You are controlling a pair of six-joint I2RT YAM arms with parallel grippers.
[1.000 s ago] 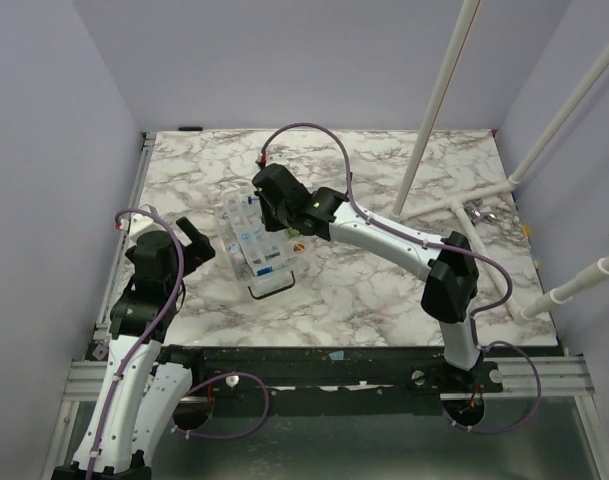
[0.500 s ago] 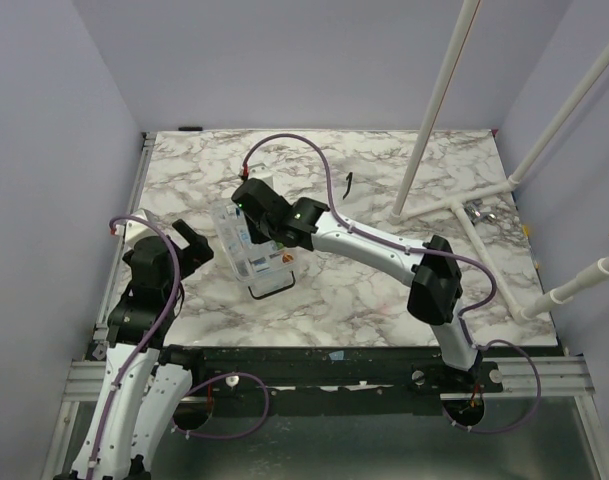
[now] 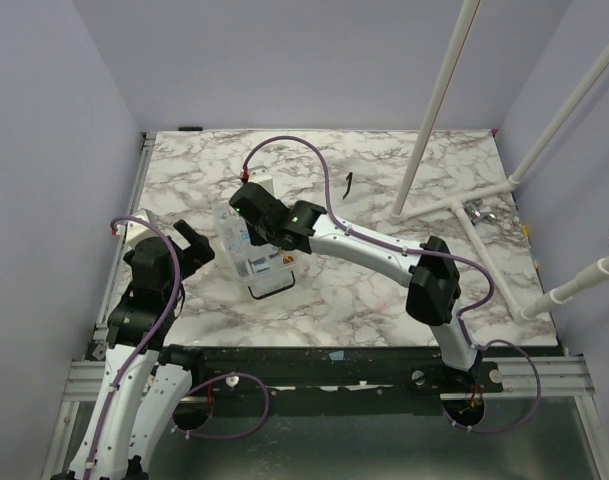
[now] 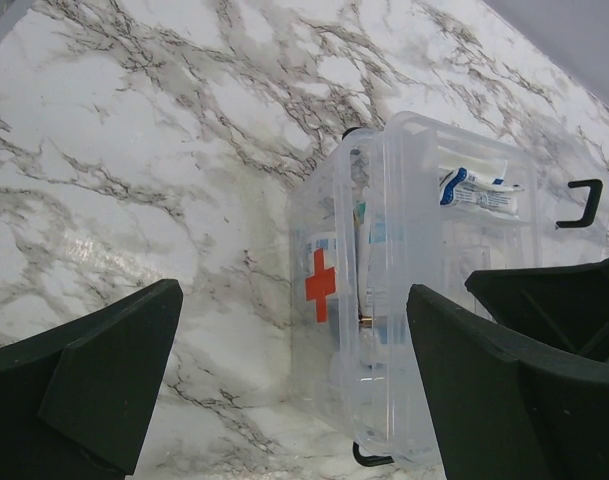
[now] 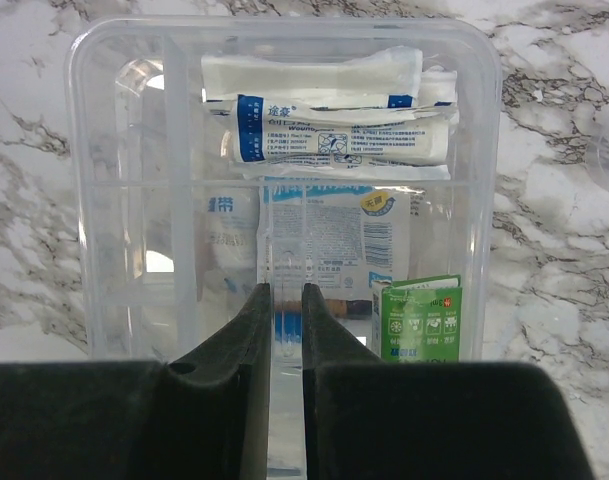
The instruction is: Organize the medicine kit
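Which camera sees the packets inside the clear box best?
The right wrist view: it looks straight into the medicine kit, with the packets large and their print visible. The left wrist view shows the kit side-on, one packet showing clearly. The top view shows it small, partly behind the right arm.

From above, the right gripper [image 3: 246, 215] covered the kit's [image 3: 262, 268] far end, and I couldn't see its fingertips. At the right wrist, its fingers [image 5: 246, 340] seemed pinched on a clear kit edge, though glare blurred it. The packets' [image 5: 329, 140] fine print was too small to read. The left gripper's [image 4: 294, 300] fingers [image 4: 94, 380] ran off the frame's bottom, one masking the kit's corner. A dark speck [image 3: 349, 184] was too small to name.
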